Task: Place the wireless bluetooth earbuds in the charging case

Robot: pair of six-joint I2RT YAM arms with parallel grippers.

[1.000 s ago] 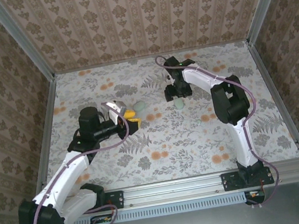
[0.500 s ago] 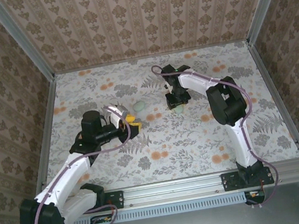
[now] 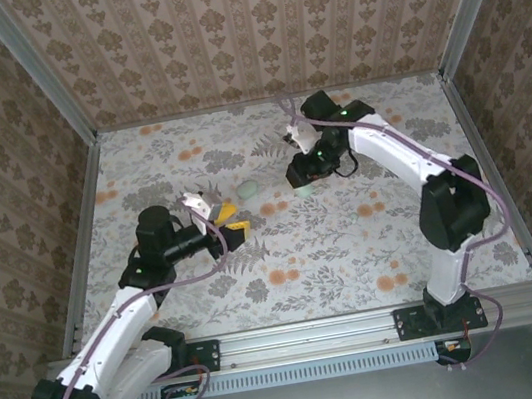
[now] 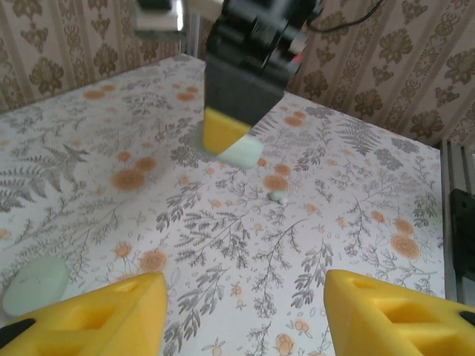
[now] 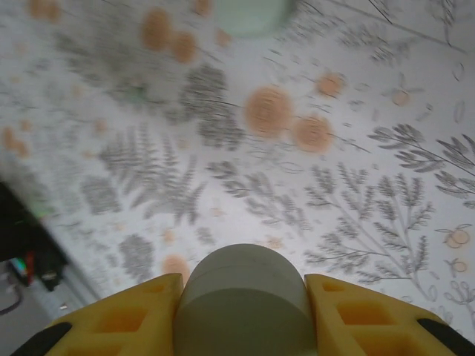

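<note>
- Table top (image 3: 285, 257): off-white, grey fern and leaf print, scattered orange blossoms.
- Walls (image 3: 249, 30): beige wallpaper, brown damask motifs in vertical stripes.
- Frame posts (image 3: 33, 69): bare silver aluminium.
- Left arm (image 3: 115, 330), right arm (image 3: 389, 145): white links, black joints.
- Cable (image 3: 191, 268) on the left arm: purple.
- Left gripper fingers (image 4: 111, 315): bright yellow, black at the very edge.
- Right gripper fingers (image 5: 356, 319): same yellow; seen from the left wrist, its body is black.
- Charging case (image 5: 241, 304): plain pale grey-green, no print.
- Oval piece (image 4: 35, 280) on the table: plain mint green.
- Earbud (image 4: 278, 196): whitish mint, too small to see any marking.
</note>
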